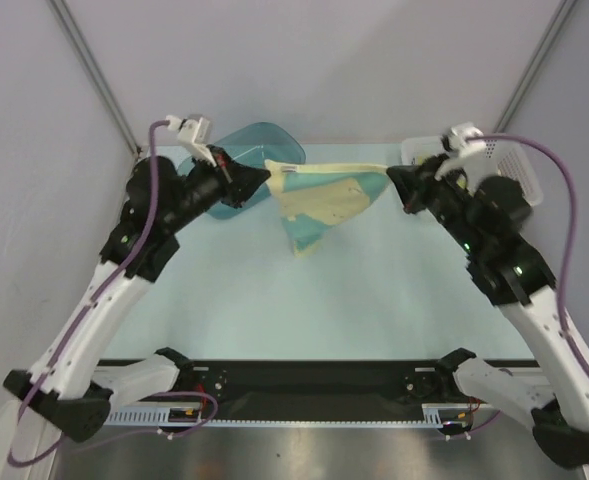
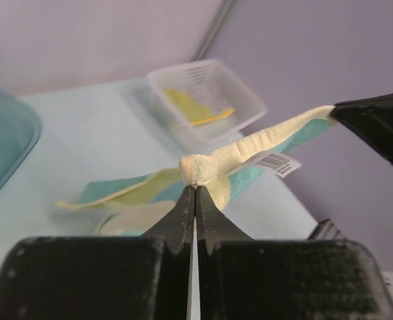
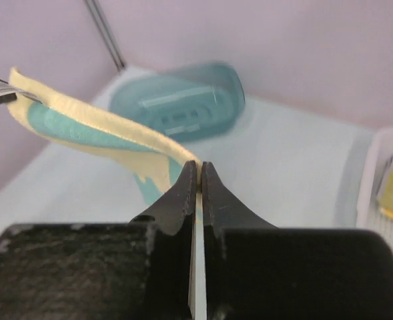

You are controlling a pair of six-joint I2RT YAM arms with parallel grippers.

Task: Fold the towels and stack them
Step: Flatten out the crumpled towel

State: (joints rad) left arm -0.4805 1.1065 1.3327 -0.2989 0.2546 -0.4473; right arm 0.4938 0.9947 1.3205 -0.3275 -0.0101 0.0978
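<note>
A cream-with-teal towel [image 1: 324, 200] hangs stretched in the air between both arms above the back of the table. My left gripper [image 1: 267, 172] is shut on its left top corner, where a small white tag [image 2: 278, 163] sticks out. My right gripper [image 1: 392, 178] is shut on the opposite top corner. In the left wrist view the towel [image 2: 229, 160] bunches at my left gripper [image 2: 195, 186] and runs up right to the other arm's black fingers [image 2: 376, 123]. From the right wrist the towel [image 3: 89, 123] stretches left from my right gripper [image 3: 198, 164]. A yellow towel [image 2: 191, 107] lies in the basket.
A teal plastic tub [image 1: 251, 150] lies at the back left, behind the left gripper. A white mesh basket [image 1: 509, 165] stands at the back right, by the right arm. Grey walls enclose the pale table [image 1: 304, 300].
</note>
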